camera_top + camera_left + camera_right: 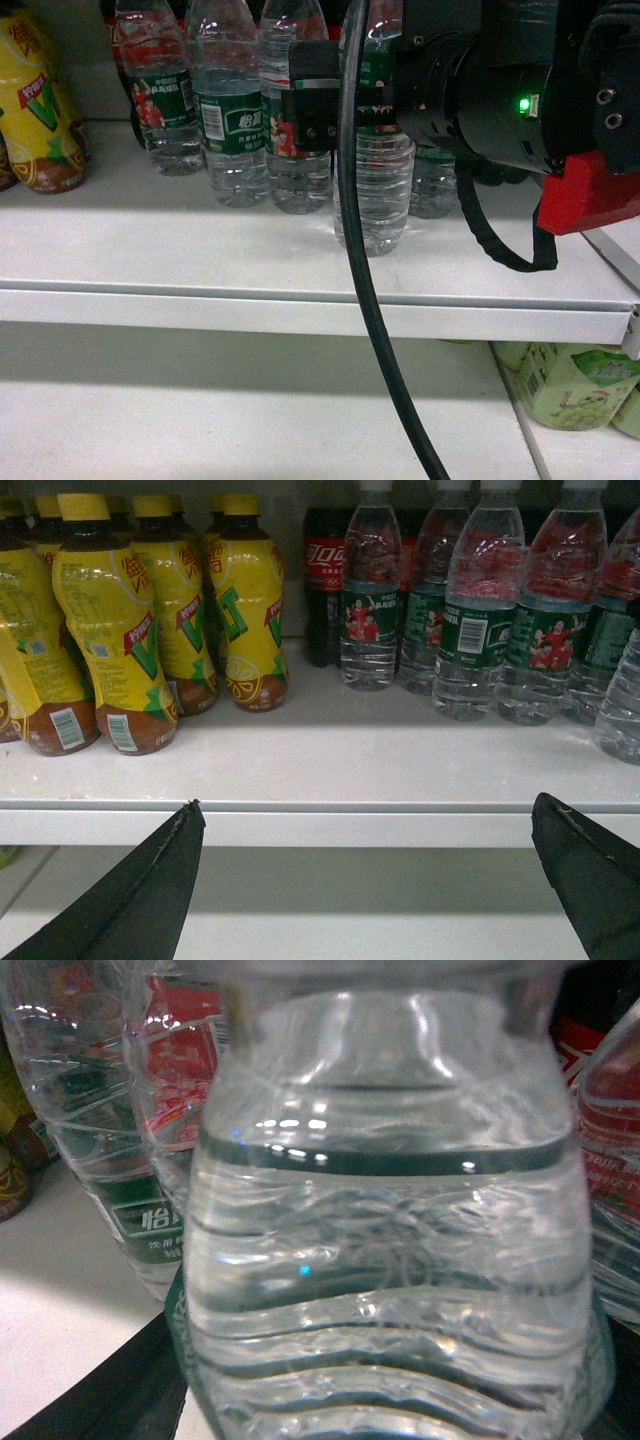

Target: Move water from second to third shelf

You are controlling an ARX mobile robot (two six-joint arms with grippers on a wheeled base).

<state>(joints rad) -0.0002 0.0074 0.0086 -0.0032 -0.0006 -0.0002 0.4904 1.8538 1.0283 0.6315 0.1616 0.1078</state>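
We face a white metal shelf [200, 250] carrying yellow-labelled tea bottles [110, 630], dark cola bottles with red labels [325, 580] and clear ribbed water bottles with green labels [230, 120]. Our right pincer [350, 120] sits at the frontmost water bottle [375, 190], which stands upright near the shelf's front edge; whether it grips, we cannot tell. Our left pincer [365, 880] hangs spread wide below the shelf edge.

Clear ribbed water [375, 190] (green label), yellow tea bottles [110, 630].
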